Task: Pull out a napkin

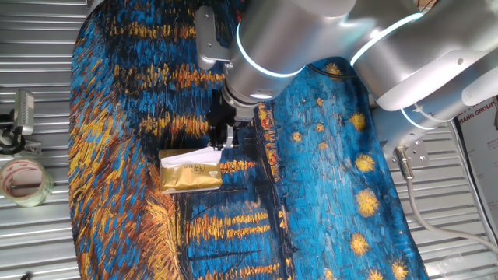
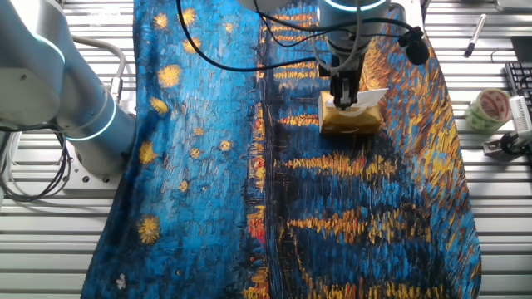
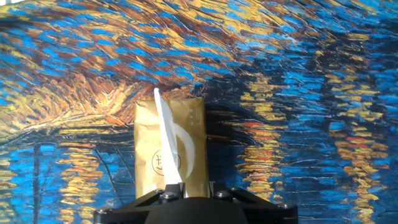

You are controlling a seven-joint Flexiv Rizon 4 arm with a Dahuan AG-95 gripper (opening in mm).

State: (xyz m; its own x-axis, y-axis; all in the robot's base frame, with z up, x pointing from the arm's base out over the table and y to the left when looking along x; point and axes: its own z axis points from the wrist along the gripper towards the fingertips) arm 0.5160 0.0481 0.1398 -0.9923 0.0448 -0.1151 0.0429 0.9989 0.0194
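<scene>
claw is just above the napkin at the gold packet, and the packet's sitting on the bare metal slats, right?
Not the slats. The gold packet lies on the painted blue-and-gold cloth, as one fixed view shows. The rest holds: the claw is just above the napkin at the packet.

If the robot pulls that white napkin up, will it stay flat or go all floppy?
Probably floppy: the napkin is a thin white sheet, already bent where it rises from the gold tissue packet toward the gripper. It looks very light, and might tear if yanked. The small packet could lift along with it.
</scene>
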